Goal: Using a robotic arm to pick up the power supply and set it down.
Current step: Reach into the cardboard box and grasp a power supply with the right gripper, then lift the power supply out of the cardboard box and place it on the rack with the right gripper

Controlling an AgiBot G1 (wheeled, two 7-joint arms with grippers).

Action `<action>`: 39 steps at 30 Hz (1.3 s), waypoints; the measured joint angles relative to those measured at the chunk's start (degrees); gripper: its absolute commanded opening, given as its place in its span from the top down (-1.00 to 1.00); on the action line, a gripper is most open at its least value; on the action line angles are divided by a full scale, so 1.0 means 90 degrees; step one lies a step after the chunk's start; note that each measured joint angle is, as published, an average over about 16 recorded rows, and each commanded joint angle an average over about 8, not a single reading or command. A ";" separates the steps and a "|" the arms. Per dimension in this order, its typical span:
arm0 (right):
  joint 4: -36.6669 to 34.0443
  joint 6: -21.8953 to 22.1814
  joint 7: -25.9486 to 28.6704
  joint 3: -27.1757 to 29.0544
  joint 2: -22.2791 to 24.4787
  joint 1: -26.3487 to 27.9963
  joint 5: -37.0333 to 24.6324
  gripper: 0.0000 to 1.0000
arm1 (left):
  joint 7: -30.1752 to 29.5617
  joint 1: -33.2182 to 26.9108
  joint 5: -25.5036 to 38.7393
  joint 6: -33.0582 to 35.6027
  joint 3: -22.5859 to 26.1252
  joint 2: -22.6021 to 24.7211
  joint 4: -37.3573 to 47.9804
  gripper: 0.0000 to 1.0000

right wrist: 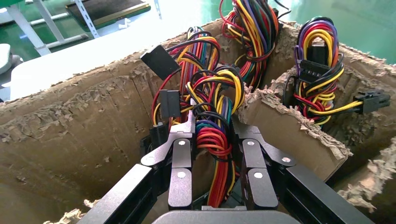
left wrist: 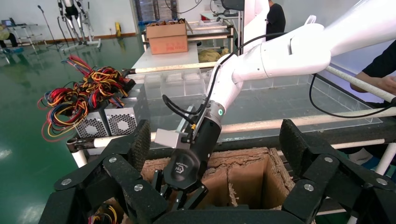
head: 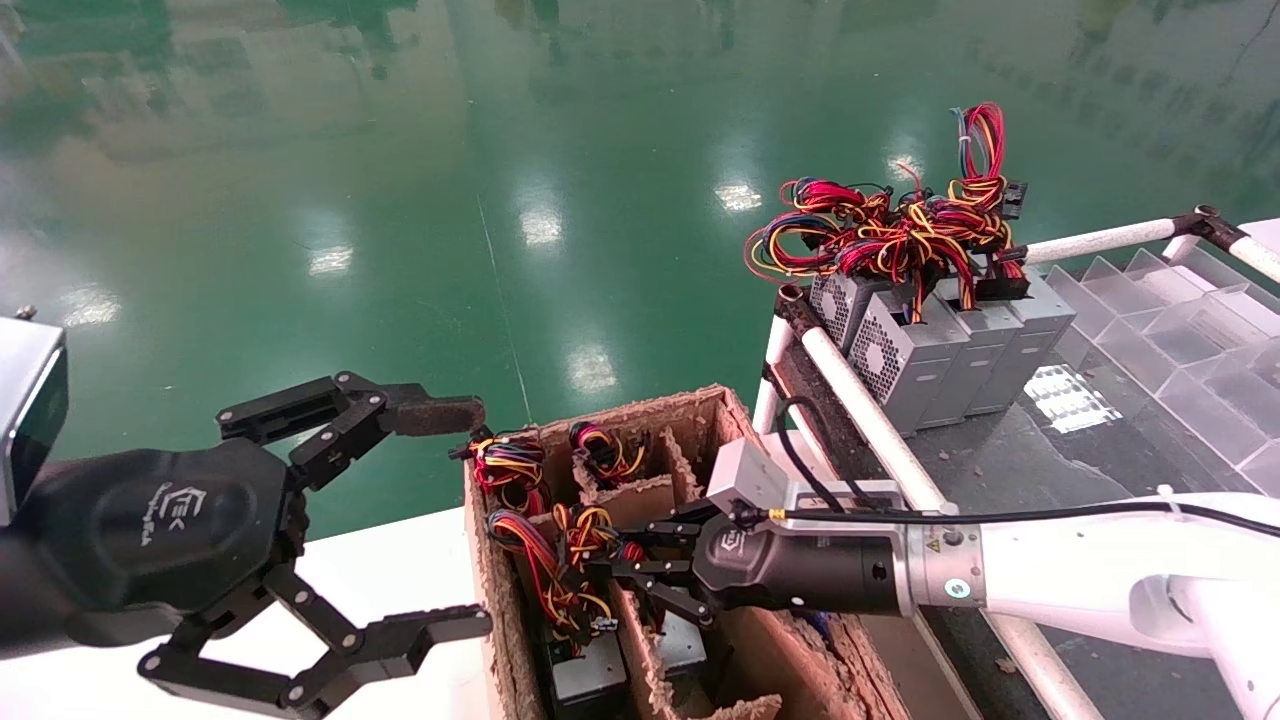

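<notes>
The robotic arm [head: 1080, 570], white with a black gripper, reaches from the right into a torn cardboard box [head: 650, 408]. Its right gripper [head: 603, 572] [right wrist: 212, 128] is down in a compartment. The fingers [right wrist: 180, 158] stand close together, shut on the red, orange and yellow wire bundle [right wrist: 212, 140] of a power supply. The bundle [head: 545, 560] is down inside the box; the metal body below is mostly hidden. From the left wrist view the right gripper [left wrist: 180, 193] shows dipping into the box. My left gripper [head: 450, 520] [left wrist: 217, 144] hovers open just left of the box, holding nothing.
Several grey power supplies [head: 930, 350] with tangled wires stand in a row on the right table behind a white pipe rail [head: 870, 410]. Clear plastic trays [head: 1180, 330] lie beyond them. More wire bundles [right wrist: 317, 70] fill neighbouring compartments. A white tabletop [head: 390, 570] lies under the left gripper.
</notes>
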 measured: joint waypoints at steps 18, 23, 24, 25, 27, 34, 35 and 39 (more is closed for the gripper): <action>0.0092 -0.0397 -0.0153 0.0276 0.0251 0.0117 0.0417 1.00 | 0.0000 0.0000 0.0000 0.0000 0.0001 0.0000 0.0000 -1.00; 0.0353 -0.0571 -0.0034 0.0395 0.0441 0.0148 0.0610 1.00 | 0.0000 0.0000 -0.0001 0.0000 0.0001 0.0000 0.0000 -1.00; 0.0428 -0.0610 0.0005 0.0425 0.0492 0.0159 0.0659 1.00 | 0.0000 0.0000 -0.0001 0.0000 0.0001 0.0000 0.0000 -1.00; 0.0514 -0.0648 0.0052 0.0457 0.0548 0.0171 0.0712 1.00 | 0.0000 0.0000 -0.0001 0.0000 0.0001 0.0000 0.0000 -1.00; 0.0716 -0.0722 0.0167 0.0526 0.0676 0.0200 0.0828 1.00 | 0.0000 0.0000 -0.0001 0.0000 0.0001 0.0000 0.0000 -1.00; 0.1663 -0.0847 0.0738 0.0809 0.1266 0.0318 0.1270 1.00 | 0.0001 0.0000 -0.0001 0.0000 0.0001 0.0000 0.0000 -1.00; 0.1816 -0.0836 0.0828 0.0858 0.1365 0.0334 0.1334 1.00 | 0.0001 0.0000 -0.0001 0.0000 0.0001 0.0000 0.0000 -1.00; 0.2433 -0.0711 0.1167 0.1071 0.1793 0.0375 0.1579 1.00 | 0.0001 0.0000 -0.0001 -0.0001 0.0001 -0.0001 0.0000 -1.00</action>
